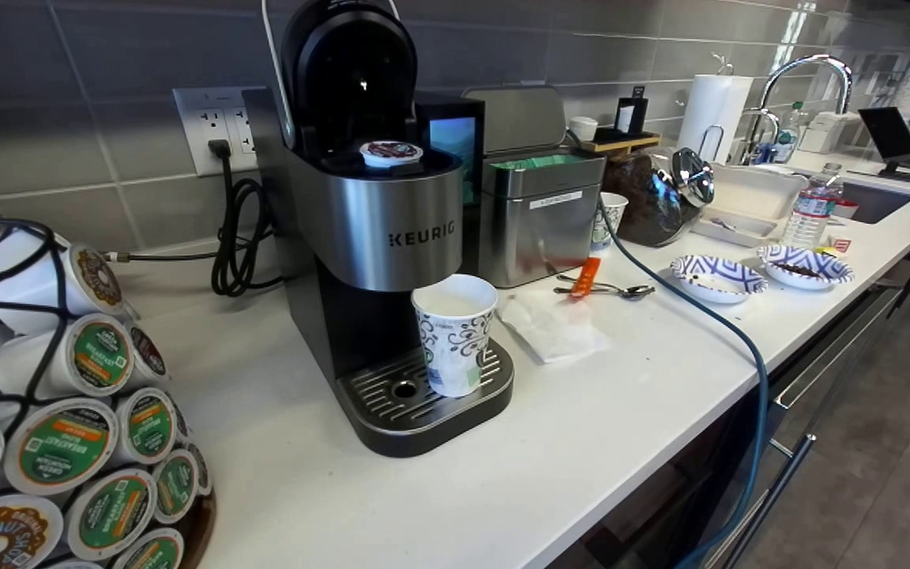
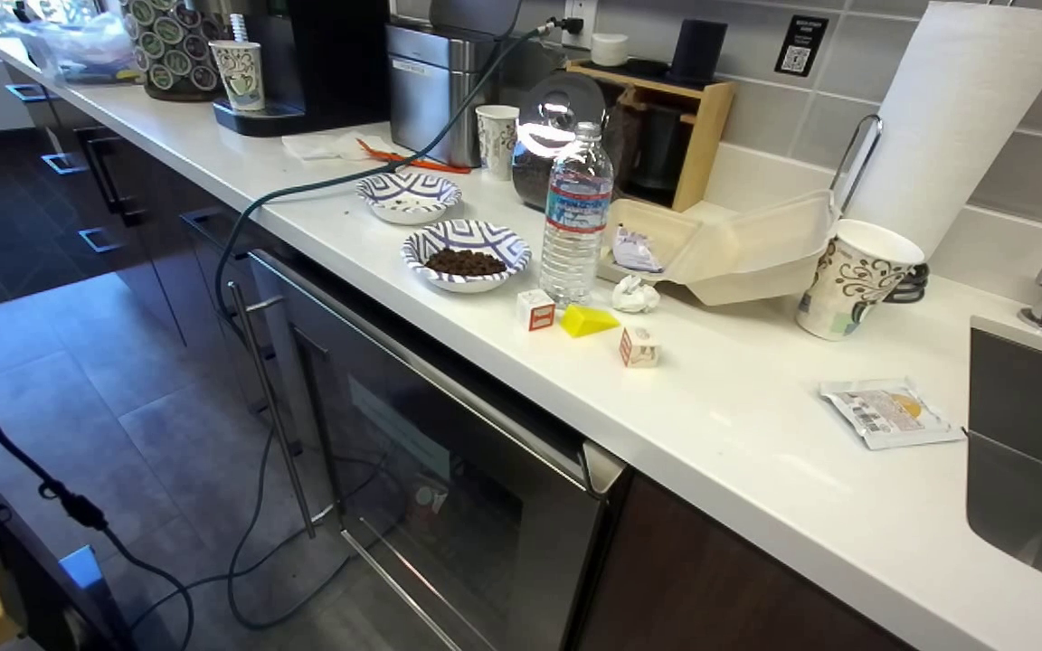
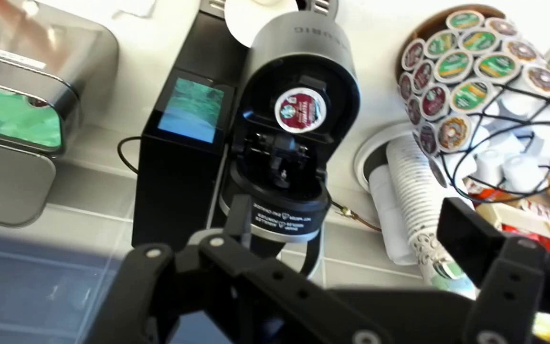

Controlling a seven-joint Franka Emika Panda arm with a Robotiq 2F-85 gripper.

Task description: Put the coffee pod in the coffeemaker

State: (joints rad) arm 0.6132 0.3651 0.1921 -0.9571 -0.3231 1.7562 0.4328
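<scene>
1. Nearest in the wrist view, the gripper (image 3: 354,224) is spread wide and grips nothing; I cannot tell whether it touches the raised lid (image 3: 282,212) beside one finger (image 3: 240,217).
2. Past that lid, ahead of the gripper but off toward the same finger, lies the coffee pod (image 3: 300,110), round face showing, no long axis to match.
3. It sits in the top of the coffeemaker (image 1: 376,229); full seating is unclear, so pressing down before lowering the lid seems wise.
</scene>
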